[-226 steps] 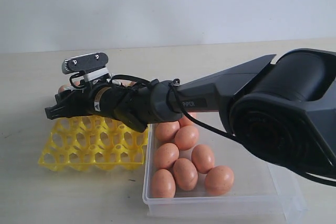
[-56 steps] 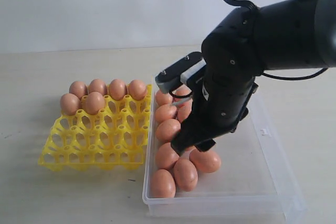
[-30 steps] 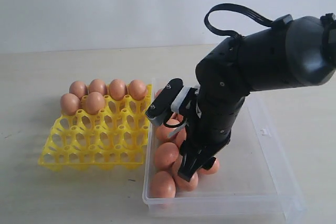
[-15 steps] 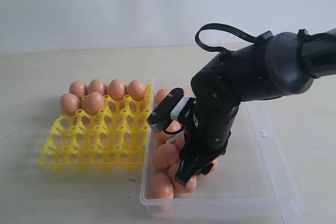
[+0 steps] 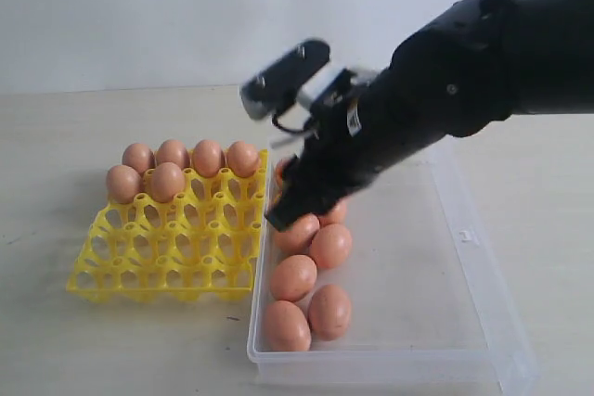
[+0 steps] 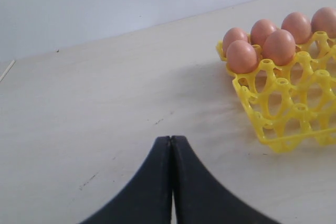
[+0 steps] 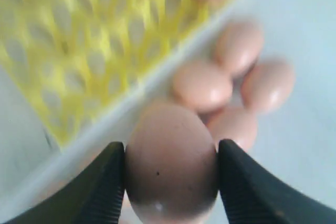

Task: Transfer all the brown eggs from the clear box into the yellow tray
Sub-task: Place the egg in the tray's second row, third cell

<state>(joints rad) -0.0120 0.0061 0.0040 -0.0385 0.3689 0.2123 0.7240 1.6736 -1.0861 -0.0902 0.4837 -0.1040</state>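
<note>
Look, your right gripper holds one brown egg over the clear box edge; your left gripper is pinched together.

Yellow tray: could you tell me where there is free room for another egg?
The tray's cups are bare from its front edge back to the six eggs, which crowd the back edge and back-left corner.
</note>
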